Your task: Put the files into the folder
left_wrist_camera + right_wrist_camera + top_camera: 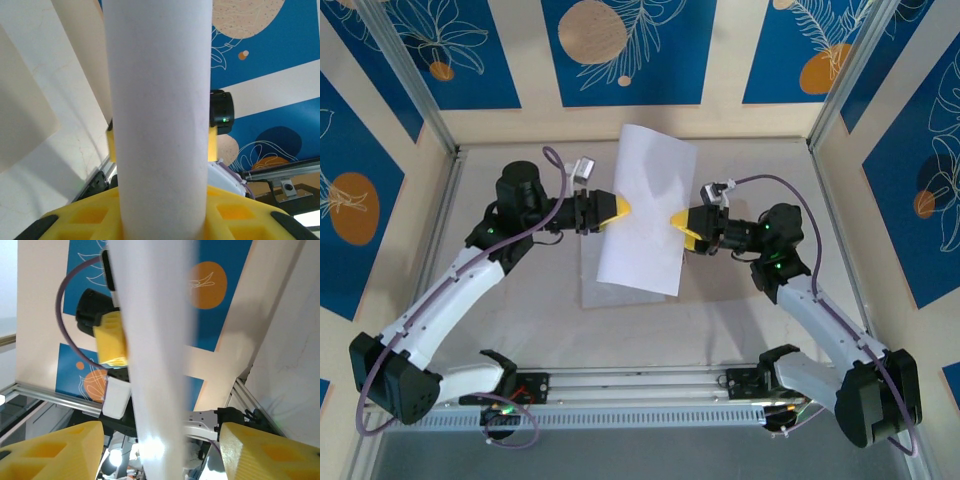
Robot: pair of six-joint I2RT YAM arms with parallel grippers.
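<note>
The thin white rectangular paper files (650, 200) are held above the tabletop (740, 320), curled and clamped in the left gripper (620, 208) jaws. The right gripper (676, 220) jaws stand apart around the opposite edge, not touching it. A flat pale card, probably the opened folder (595, 295), lies beneath, partly hidden by the files.

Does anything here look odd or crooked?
Yes: the white paper hangs above the table, bowed and askew. It is pinched at one edge by the left gripper, while the right gripper stands open around the other edge.
</note>
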